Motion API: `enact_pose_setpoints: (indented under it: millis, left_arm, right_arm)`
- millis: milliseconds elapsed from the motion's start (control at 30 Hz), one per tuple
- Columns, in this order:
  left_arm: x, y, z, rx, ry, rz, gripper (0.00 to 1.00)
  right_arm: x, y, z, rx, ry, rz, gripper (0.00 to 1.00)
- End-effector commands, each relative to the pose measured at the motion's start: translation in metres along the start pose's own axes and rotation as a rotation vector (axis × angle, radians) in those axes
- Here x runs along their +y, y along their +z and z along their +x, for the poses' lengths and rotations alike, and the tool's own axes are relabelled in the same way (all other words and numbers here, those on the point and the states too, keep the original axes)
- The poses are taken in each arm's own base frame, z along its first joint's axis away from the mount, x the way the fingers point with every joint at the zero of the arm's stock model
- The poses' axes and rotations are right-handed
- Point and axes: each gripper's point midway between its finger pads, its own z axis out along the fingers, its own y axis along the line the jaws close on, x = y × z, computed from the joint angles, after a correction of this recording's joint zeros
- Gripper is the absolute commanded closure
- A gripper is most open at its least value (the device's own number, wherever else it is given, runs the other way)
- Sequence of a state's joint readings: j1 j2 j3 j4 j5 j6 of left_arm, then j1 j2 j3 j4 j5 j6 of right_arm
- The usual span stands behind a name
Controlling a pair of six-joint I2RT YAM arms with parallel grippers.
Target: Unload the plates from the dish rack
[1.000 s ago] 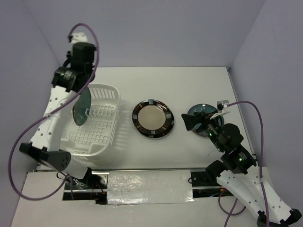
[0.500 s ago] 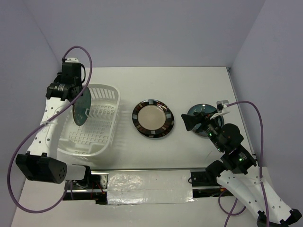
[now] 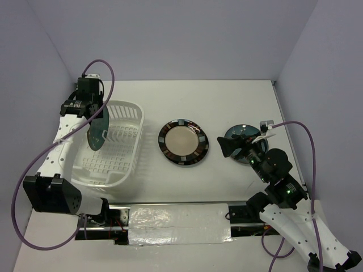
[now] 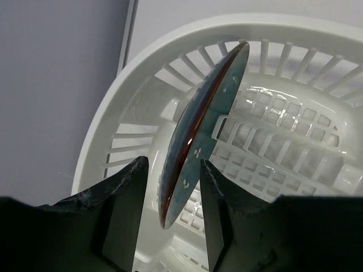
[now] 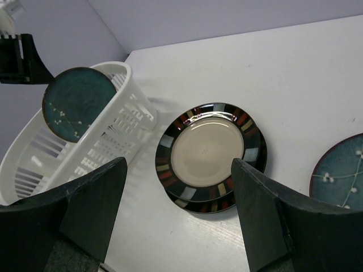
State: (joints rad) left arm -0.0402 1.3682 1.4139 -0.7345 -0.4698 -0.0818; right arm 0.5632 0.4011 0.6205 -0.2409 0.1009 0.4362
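Straddling teal plate in rack, L claw spread w/ gap, seen on wrist cam; R claw spread, empty.

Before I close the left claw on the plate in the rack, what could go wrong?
The teal plate stands tilted on edge between the open fingers of the left claw, closer to one finger, so closing may tip it. Lifting might snag the dish rack and drag it toward the black-rimmed plate.
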Motion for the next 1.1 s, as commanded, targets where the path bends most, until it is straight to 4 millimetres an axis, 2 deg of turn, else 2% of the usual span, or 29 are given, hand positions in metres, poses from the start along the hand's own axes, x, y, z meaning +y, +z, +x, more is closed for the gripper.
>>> enact_pose_setpoints:
  millis: [0,333,367,467,600,767,867,1067]
  left_arm:
    - [-0.008,0.017,0.008,0.025,0.016,0.013,0.47]
    - [-0.002,0.044,0.033,0.085,0.056,-0.036,0.52]
    - [0.0,0.046,0.035,0.094,0.072,-0.046,0.53]
    - [0.003,0.048,0.035,0.099,0.079,-0.068,0.68]
    - [0.009,0.044,0.02,0.075,0.071,-0.091,1.0]
    - [0.023,0.034,-0.003,0.02,0.05,-0.152,1.0]
    - [0.036,0.016,-0.027,-0.068,0.056,-0.17,1.0]
    - [0.041,0.002,-0.057,-0.185,0.131,-0.152,1.0]
  right_arm:
    - [0.003,-0.003,-0.007,-0.024,-0.012,-0.011,0.19]
    - [0.003,-0.005,-0.008,-0.028,-0.011,-0.012,0.19]
    - [0.002,-0.004,-0.008,-0.028,-0.011,-0.01,0.19]
    - [0.002,-0.003,-0.007,-0.026,-0.012,-0.007,0.19]
    - [0.002,-0.003,-0.006,-0.022,-0.01,-0.007,0.19]
    - [0.002,-0.002,-0.006,-0.021,-0.01,-0.008,0.19]
    - [0.002,-0.002,-0.006,-0.021,-0.01,-0.01,0.19]
    - [0.002,-0.002,-0.005,-0.019,-0.012,-0.009,0.19]
